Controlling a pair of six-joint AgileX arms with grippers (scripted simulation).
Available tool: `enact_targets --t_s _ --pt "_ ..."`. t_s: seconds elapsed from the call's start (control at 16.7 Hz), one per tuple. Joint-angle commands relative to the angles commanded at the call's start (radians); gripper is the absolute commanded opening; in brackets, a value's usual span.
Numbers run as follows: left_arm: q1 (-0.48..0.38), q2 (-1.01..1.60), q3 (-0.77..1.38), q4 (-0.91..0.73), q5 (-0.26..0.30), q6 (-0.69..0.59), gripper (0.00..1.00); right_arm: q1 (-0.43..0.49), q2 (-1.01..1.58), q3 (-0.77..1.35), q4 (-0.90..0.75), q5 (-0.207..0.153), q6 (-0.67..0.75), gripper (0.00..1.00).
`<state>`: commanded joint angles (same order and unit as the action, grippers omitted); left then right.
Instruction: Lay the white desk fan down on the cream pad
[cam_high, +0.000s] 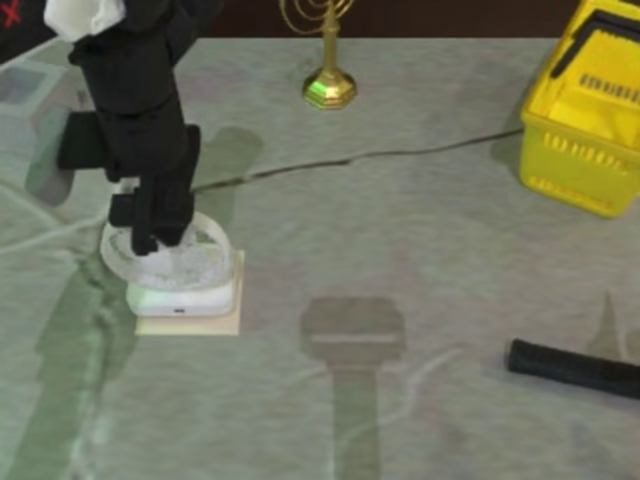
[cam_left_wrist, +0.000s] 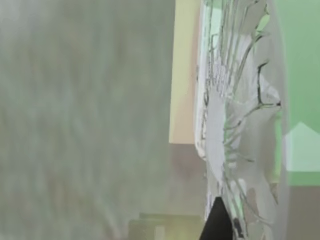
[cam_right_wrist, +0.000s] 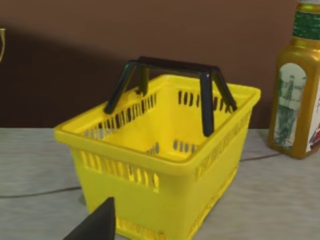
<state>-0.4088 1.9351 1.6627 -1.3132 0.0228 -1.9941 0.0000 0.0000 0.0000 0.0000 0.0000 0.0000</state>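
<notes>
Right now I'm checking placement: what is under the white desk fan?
The cream pad lies under the white desk fan; its edges show past the fan's base. The pad's middle is covered by the base. The left gripper hides part of the fan's head.

The top view hangs above the table (cam_high: 400, 300) and looks down and a little toward twelve o'clock, taking in the fan (cam_high: 180, 275) at nine o'clock and the basket (cam_high: 585, 125) at two o'clock. The left wrist view sits very near the fan (cam_left_wrist: 240, 125), looking along its cage with the pad (cam_left_wrist: 182, 75) just behind; both appear in the top view too. The right wrist view sits low, looking level across the table at the basket (cam_right_wrist: 165, 155), which it shares with the top view.
</notes>
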Motion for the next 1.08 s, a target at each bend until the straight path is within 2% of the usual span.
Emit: enact_targets --t_s 0.72,1.08 --pt "0.0 0.0 0.0 0.0 0.0 0.0 0.98 0.0 0.0 0.0 0.0 0.0 0.0 1.0" --pt "0.0 0.0 0.0 0.0 0.0 0.0 1.0 0.0 0.0 0.0 0.0 0.0 0.0 1.0"
